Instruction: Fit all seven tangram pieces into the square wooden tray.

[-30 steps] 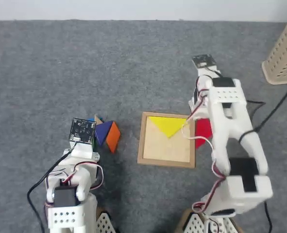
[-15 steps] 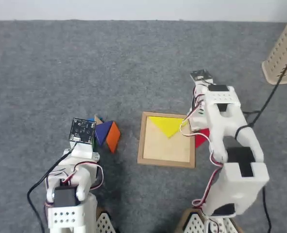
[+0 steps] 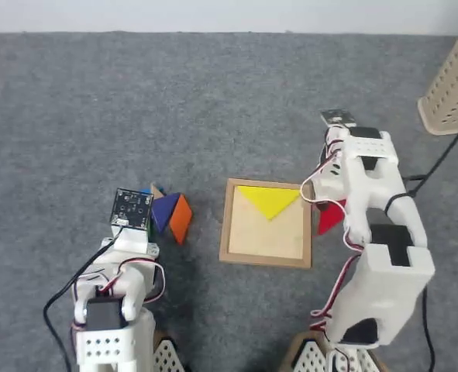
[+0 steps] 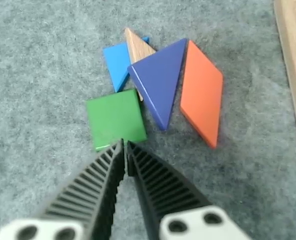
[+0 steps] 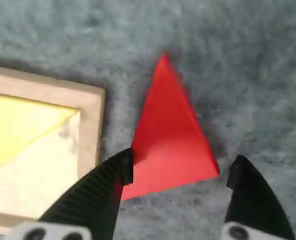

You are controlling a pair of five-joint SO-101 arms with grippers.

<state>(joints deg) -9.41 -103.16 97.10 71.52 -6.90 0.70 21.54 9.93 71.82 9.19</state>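
Right gripper wide open, straddling red triangle beside tray's right edge (poised to pinch, I judge). Left gripper closed empty at green square.

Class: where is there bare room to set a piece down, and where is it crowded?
Free: the tray floor on the arms' side of the yellow triangle; the carpet between the orange parallelogram and the tray's left rim. Crowded: the red triangle beside the right rim, the right gripper open around it.
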